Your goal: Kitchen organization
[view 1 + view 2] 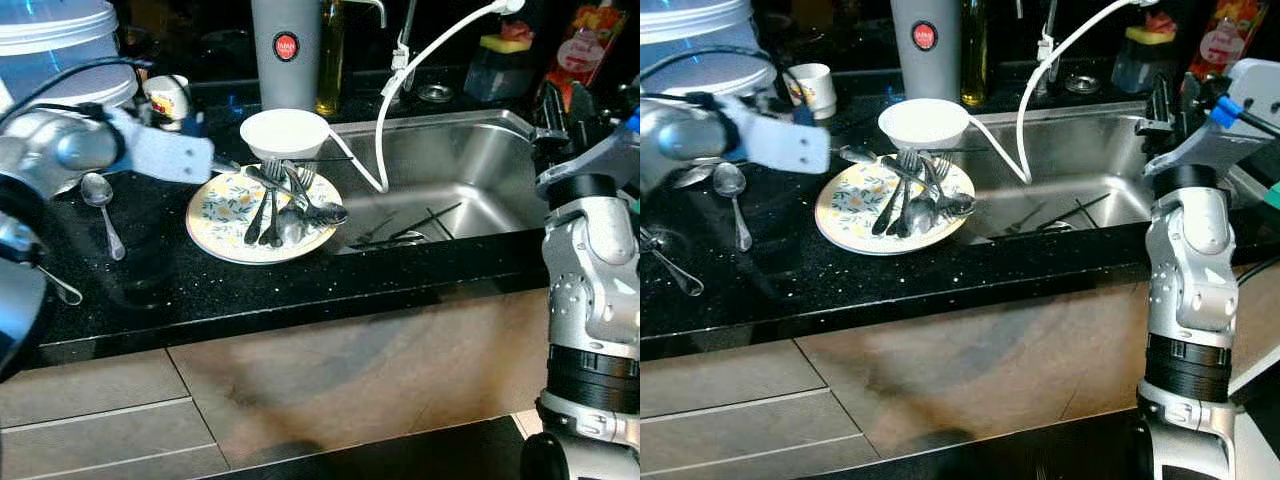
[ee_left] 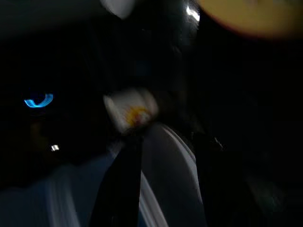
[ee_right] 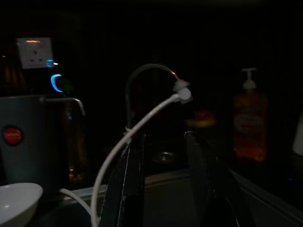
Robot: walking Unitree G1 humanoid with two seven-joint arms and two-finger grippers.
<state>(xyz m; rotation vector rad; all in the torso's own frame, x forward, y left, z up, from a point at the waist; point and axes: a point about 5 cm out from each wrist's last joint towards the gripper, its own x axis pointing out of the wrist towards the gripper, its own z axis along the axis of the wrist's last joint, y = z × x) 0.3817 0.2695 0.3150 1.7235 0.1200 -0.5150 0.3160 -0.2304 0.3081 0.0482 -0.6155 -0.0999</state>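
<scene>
A floral plate (image 1: 222, 218) lies on the black counter left of the sink, with several forks and spoons (image 1: 277, 205) heaped on it. A white bowl (image 1: 285, 131) stands just behind it. My left arm (image 1: 165, 152) reaches across from the left and ends left of and behind the plate. My left gripper (image 2: 168, 138) is open, and a small patterned cup (image 2: 130, 111) shows past its fingers, blurred. My right gripper (image 1: 1168, 100) is raised over the sink's right edge, open and empty.
A loose spoon (image 1: 100, 195) and another utensil (image 1: 60, 286) lie on the counter at the left. Some cutlery (image 1: 410, 226) lies in the steel sink (image 1: 470, 160), and a white hose (image 1: 400, 90) arcs into it. A grey jug (image 1: 285, 45), an oil bottle (image 1: 331, 60), a white tub (image 1: 60, 45) and a soap bottle (image 1: 585, 45) line the back.
</scene>
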